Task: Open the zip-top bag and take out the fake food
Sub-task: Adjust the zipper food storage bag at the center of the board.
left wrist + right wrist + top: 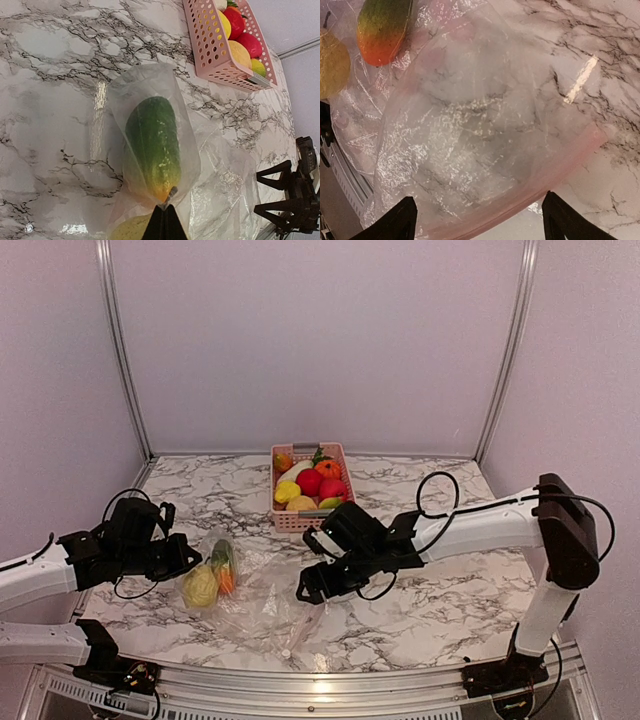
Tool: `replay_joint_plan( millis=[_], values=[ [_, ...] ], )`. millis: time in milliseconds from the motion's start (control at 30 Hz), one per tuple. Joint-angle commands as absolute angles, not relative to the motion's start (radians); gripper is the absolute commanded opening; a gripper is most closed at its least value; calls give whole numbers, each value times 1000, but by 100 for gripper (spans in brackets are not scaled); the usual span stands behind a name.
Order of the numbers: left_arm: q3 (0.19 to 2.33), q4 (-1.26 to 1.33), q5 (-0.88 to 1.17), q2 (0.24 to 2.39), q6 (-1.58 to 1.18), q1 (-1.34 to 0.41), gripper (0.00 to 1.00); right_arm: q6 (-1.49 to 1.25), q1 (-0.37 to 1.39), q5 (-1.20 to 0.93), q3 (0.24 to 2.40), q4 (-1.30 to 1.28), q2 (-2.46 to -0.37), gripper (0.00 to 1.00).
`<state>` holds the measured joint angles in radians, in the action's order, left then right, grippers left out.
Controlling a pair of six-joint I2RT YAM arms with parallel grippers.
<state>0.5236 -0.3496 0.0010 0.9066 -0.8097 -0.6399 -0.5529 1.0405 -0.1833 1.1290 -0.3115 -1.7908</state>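
My left gripper (188, 558) is pinched shut on the crinkly, clear zip-top bag (262, 605), which lies flat on the marble table (450, 605). The fake food (152, 145) inside is a green-to-orange oblong and a bumpy yellow lump (200, 586). Behind the bag stands a slotted pink basket (290, 522) of glossy fruit (310, 482). My right gripper (477, 220) hangs wide open over the pink zip strip (560, 165).

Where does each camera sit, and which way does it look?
Top external: above and behind, looking down at the marble table; both arms show.
Left wrist: on the left arm, facing the clear crinkly zip-top bag pinched in its shut left gripper.
Right wrist: on the right arm, facing down at the bag; open right gripper frames it.
Shared: both wrists see the bagged green-and-orange plastic vegetable.
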Motion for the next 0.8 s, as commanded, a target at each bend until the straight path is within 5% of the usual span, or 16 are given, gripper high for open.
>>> replay_joint_plan(
  millis=[0, 467, 667, 767],
  values=[
    [504, -333, -31, 898, -861, -648, 0, -583, 1048, -166, 1087, -338, -1696, 84],
    [476, -284, -51, 902, -916, -713, 0, -707, 1055, -297, 998, -114, -1706, 78],
    [497, -298, -58, 886, -909, -724, 0, -695, 1056, -299, 1044, -107, -1758, 53],
    [530, -340, -79, 870, -893, -724, 0, -678, 1050, -257, 1061, -140, -1775, 30]
  ],
)
